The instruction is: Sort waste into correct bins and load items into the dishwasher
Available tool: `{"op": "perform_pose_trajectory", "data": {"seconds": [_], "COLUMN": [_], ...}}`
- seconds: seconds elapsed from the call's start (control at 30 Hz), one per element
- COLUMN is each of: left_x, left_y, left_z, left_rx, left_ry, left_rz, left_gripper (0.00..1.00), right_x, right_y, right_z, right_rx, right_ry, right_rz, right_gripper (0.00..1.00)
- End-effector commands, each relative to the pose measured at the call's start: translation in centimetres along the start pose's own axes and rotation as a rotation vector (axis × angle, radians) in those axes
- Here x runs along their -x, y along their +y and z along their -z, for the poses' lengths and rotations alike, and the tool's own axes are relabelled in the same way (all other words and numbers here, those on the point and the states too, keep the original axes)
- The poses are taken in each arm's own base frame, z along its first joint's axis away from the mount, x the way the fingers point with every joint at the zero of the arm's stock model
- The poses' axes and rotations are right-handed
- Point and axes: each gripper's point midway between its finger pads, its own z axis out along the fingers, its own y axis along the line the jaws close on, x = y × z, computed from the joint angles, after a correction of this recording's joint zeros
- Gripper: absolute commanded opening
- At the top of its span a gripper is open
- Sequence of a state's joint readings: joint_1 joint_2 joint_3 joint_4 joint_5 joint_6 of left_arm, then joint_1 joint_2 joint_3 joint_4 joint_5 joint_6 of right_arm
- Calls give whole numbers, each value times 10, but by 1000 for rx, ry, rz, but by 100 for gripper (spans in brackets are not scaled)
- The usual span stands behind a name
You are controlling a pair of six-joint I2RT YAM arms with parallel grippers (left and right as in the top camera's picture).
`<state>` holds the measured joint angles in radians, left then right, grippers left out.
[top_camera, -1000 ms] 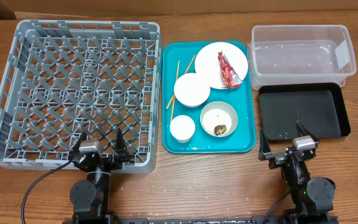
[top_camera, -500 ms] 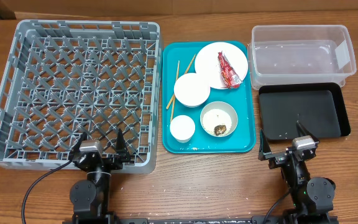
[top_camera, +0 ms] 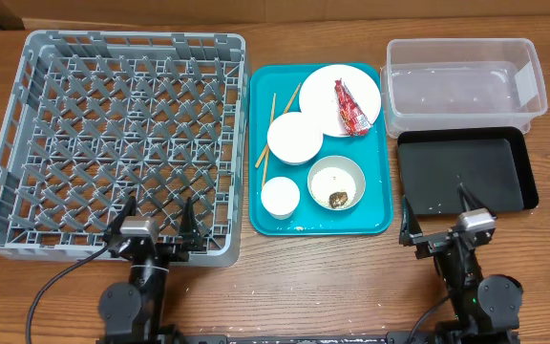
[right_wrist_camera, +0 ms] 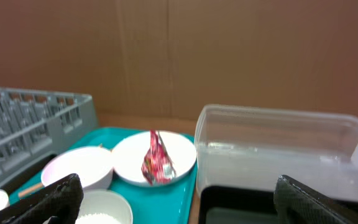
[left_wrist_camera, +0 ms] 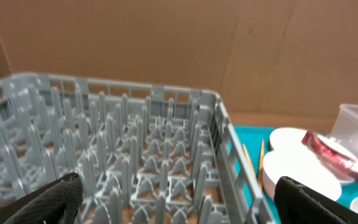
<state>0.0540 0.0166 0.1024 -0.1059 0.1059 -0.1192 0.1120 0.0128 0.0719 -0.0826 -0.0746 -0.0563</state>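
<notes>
Dish rack left, serving tray centre, tub behind shallow tray right

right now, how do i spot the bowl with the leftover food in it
Find the teal tray in the middle of the table, just right of the grey rack. The bowl sits at the tray's bottom right corner in the overhead view, beside the small white cup. Unlike the other white bowl, it holds a small brown lump.
</notes>
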Motion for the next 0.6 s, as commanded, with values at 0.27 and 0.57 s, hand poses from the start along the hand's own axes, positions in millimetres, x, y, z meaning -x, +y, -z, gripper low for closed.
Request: {"op": "perform_pose_trajectory", "data": {"seconds": [0.27,0.57], "left_x": [50,76], "left_y": [-11,-15], "left_z": [14,23], "left_rx": [-30,-36], "left_ry": [-94,-150], "left_rz": [-45,-51], "left_gripper": [100,100], "right_x": [46,68], "right_y": [4,5], "right_z": [12,19], "right_rx": [11,10], "right_ry": [-63,-103], "right_rz": [31,40], "right_gripper": [100,100]}}
